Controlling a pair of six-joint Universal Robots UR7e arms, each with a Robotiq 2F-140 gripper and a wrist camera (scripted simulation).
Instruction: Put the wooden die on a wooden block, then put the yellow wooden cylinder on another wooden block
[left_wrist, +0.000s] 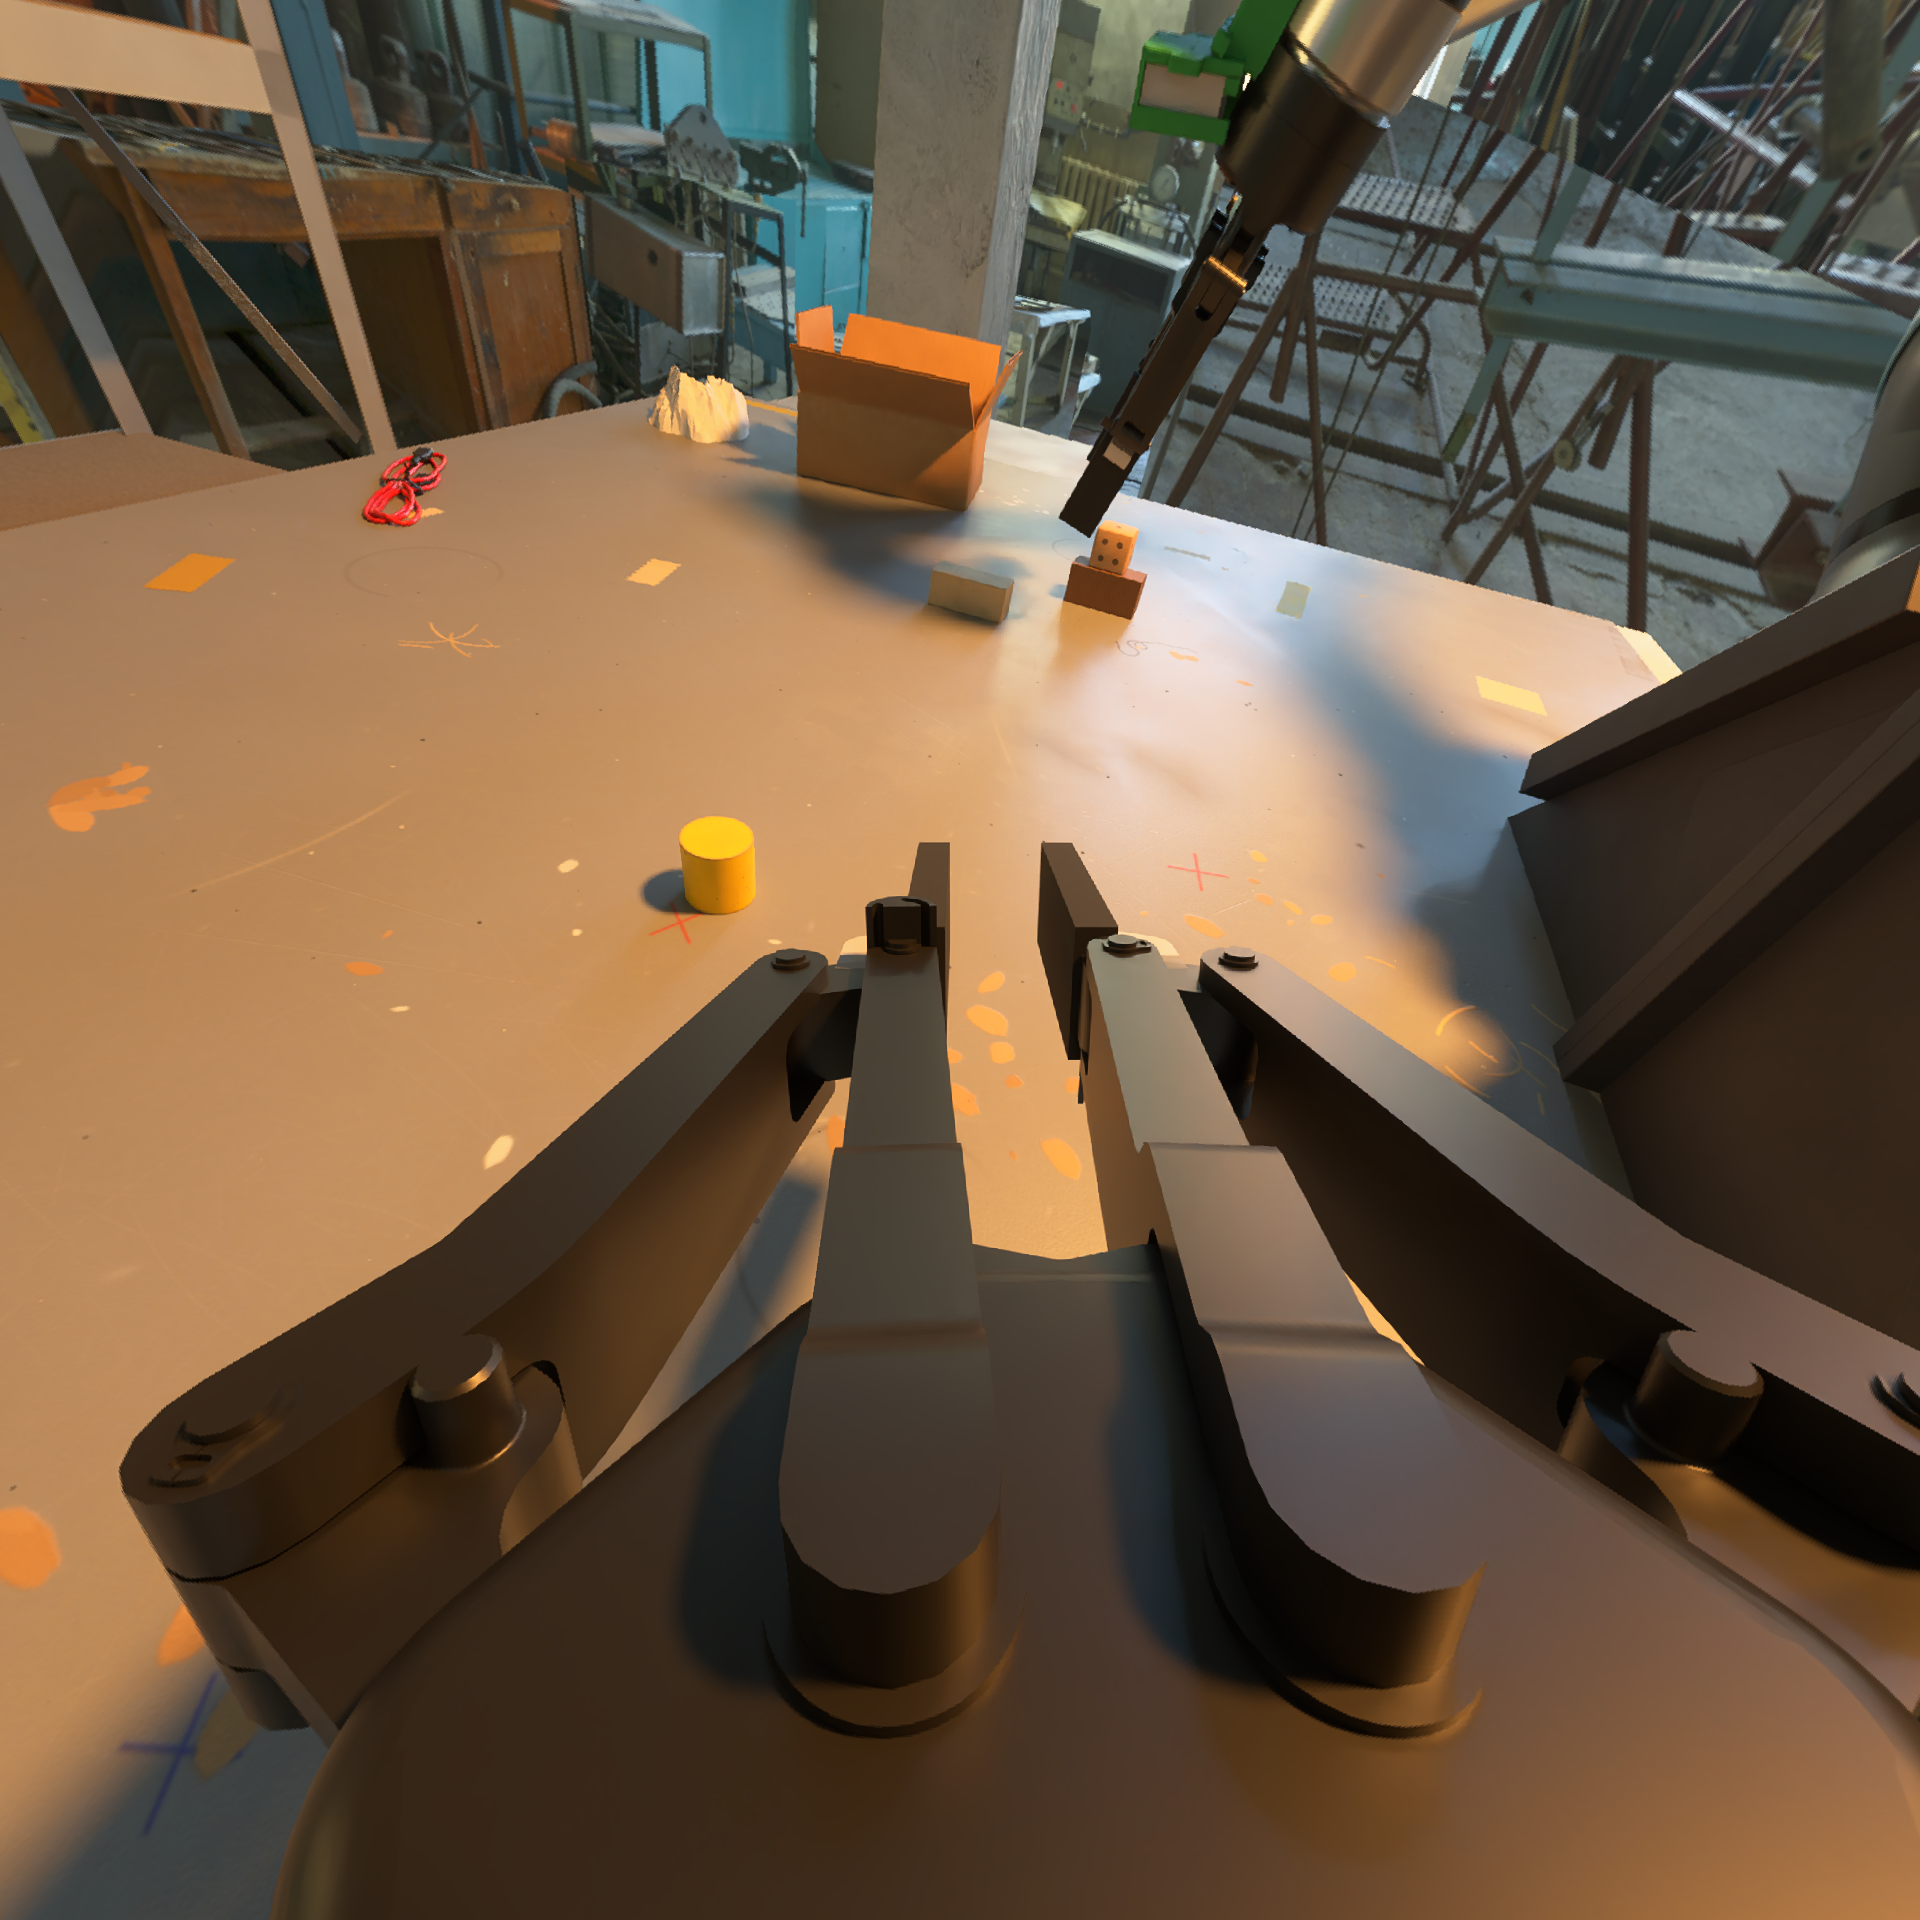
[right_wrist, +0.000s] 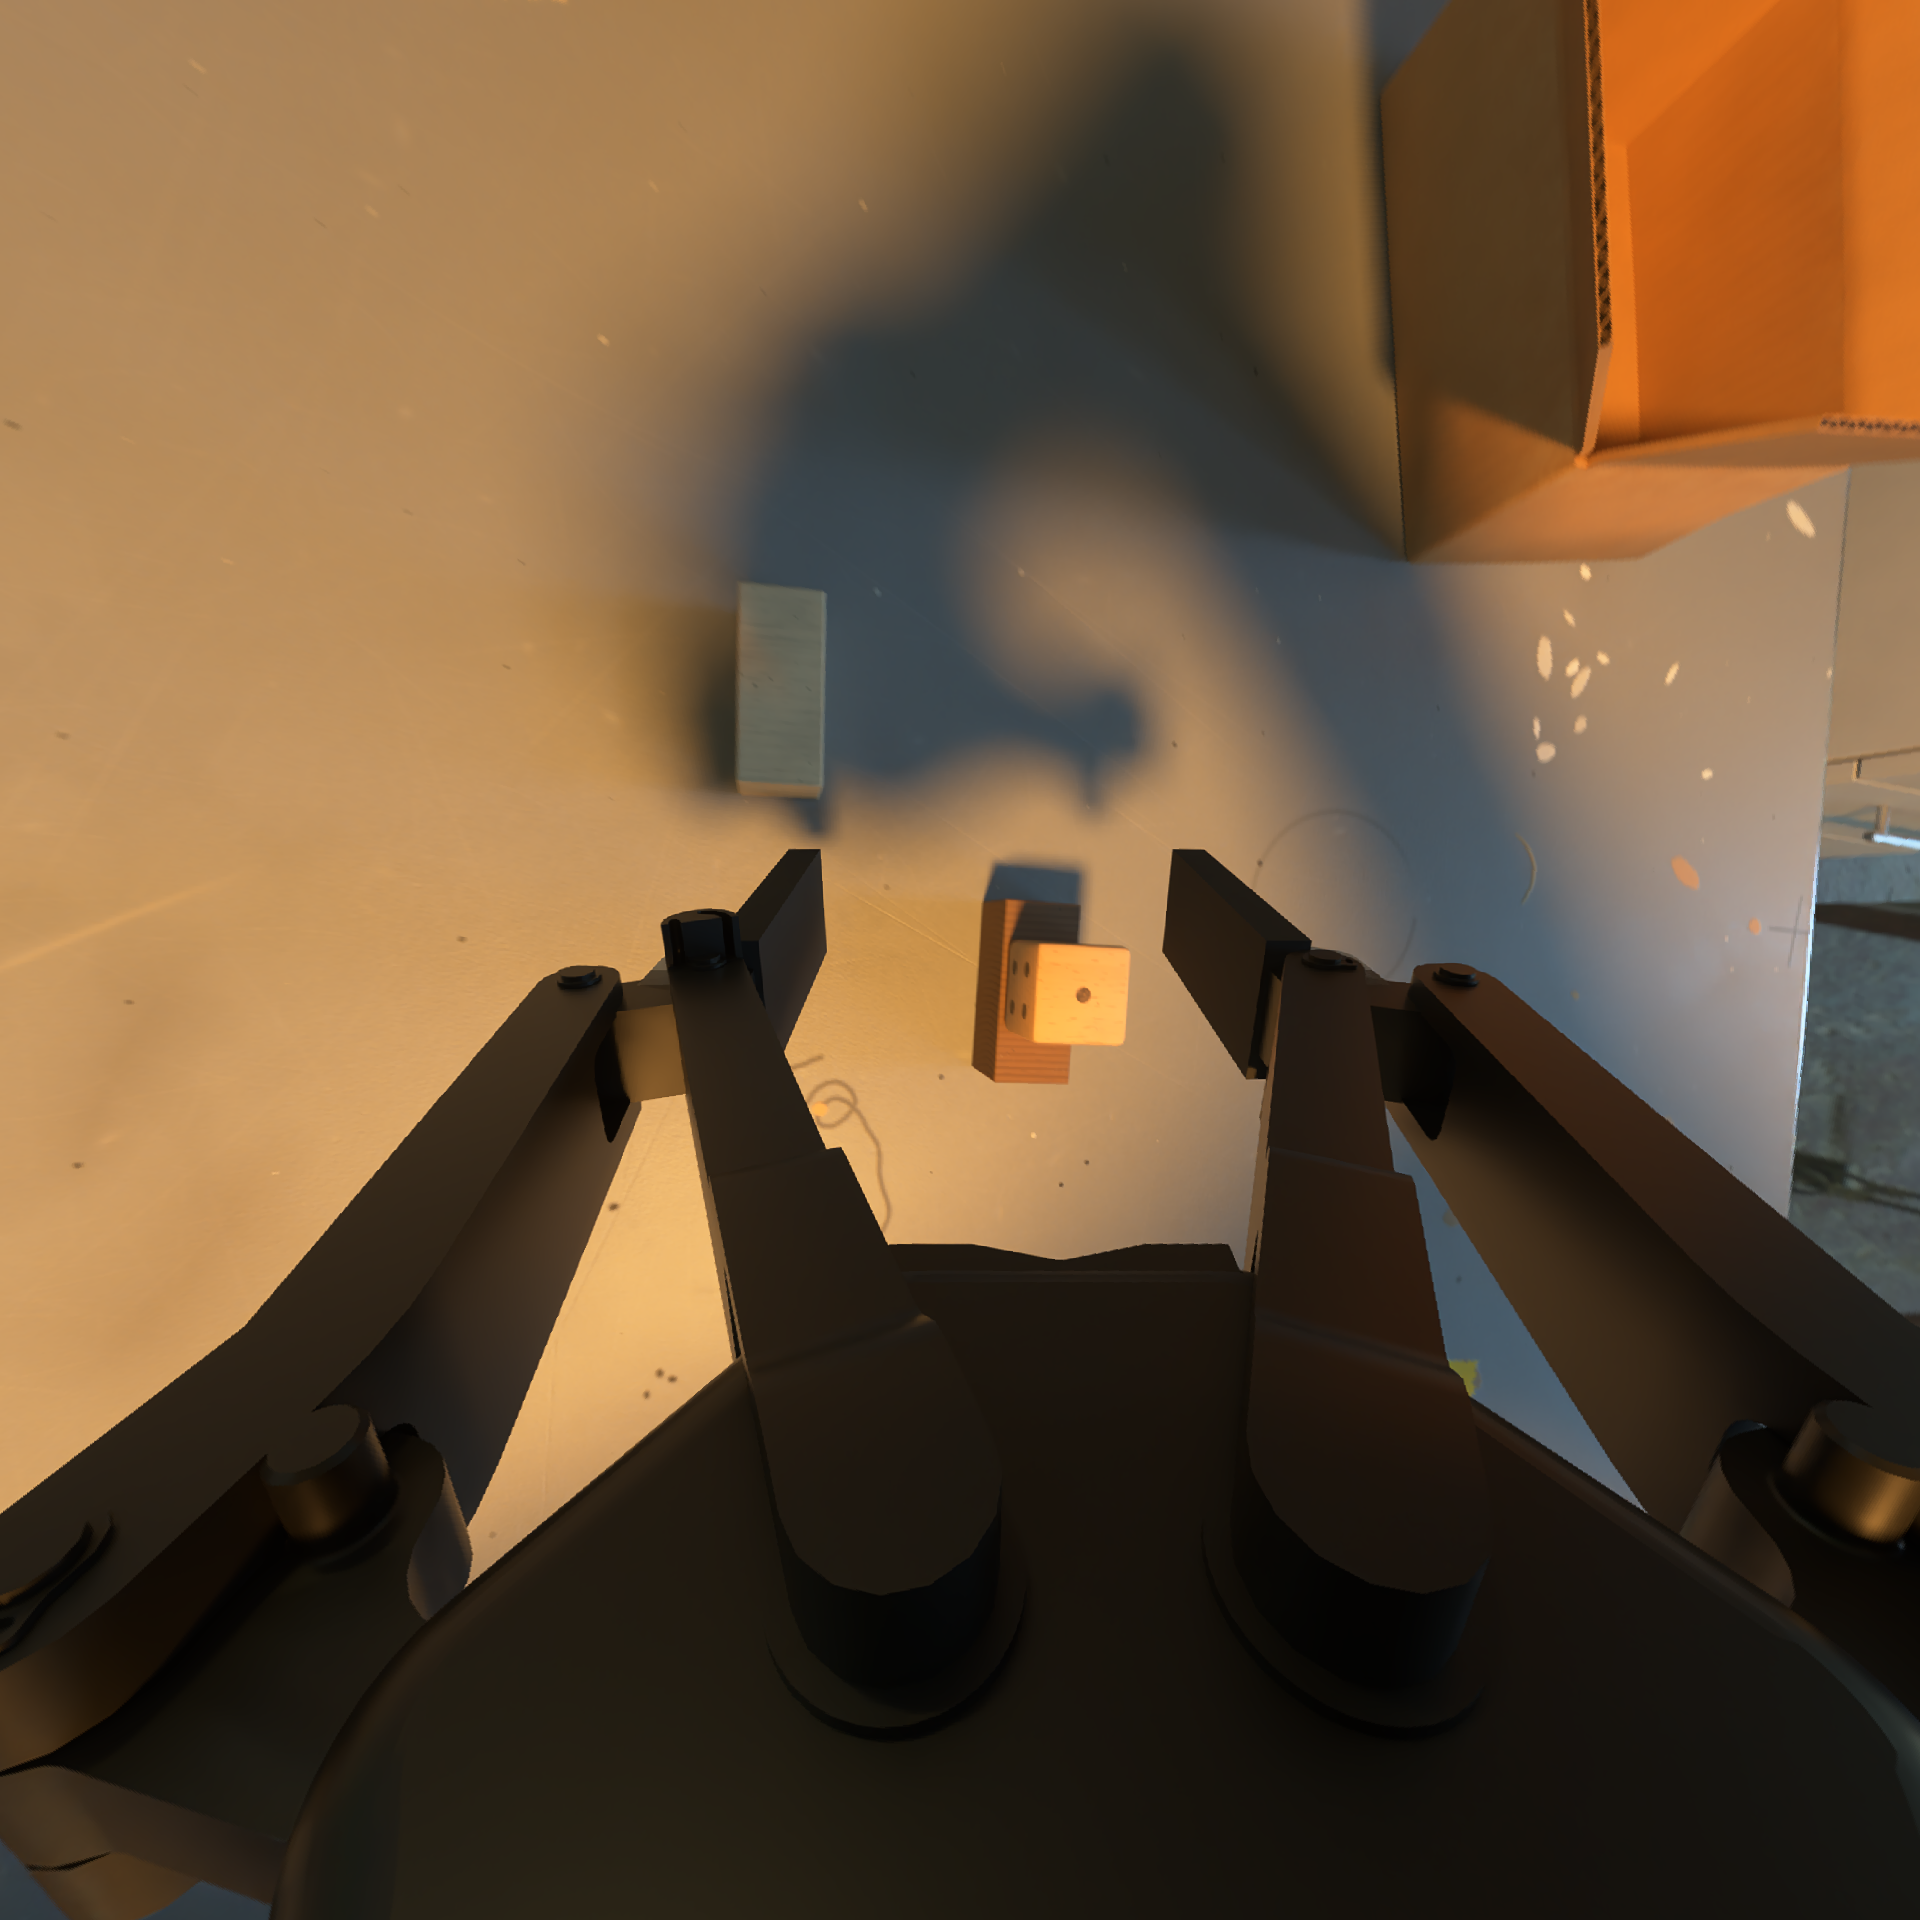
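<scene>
We've got the die (right_wrist: 1068, 994) sitting on the brown block (right_wrist: 1023, 1060), right gripper (right_wrist: 997, 914) wide above it, left gripper (left_wrist: 994, 883) narrow, empty, near yellow cylinder (left_wrist: 717, 864).

The wooden die (right_wrist: 1068, 994) sits on one wooden block (right_wrist: 1023, 1055), with a second block (right_wrist: 780, 689) lying just beside it on the table (left_wrist: 312, 727), apart from it. Behind the two blocks stands an open cardboard box (left_wrist: 896, 416), a crumpled lump (left_wrist: 698, 407) to its left and a coiled cord (left_wrist: 403, 488) farther left. The cylinder (left_wrist: 717, 864) stands upright alone, well nearer than the blocks, just left of the left gripper (left_wrist: 995, 883). The right gripper (right_wrist: 995, 935) hangs above the die, fingers either side, clear of it.
</scene>
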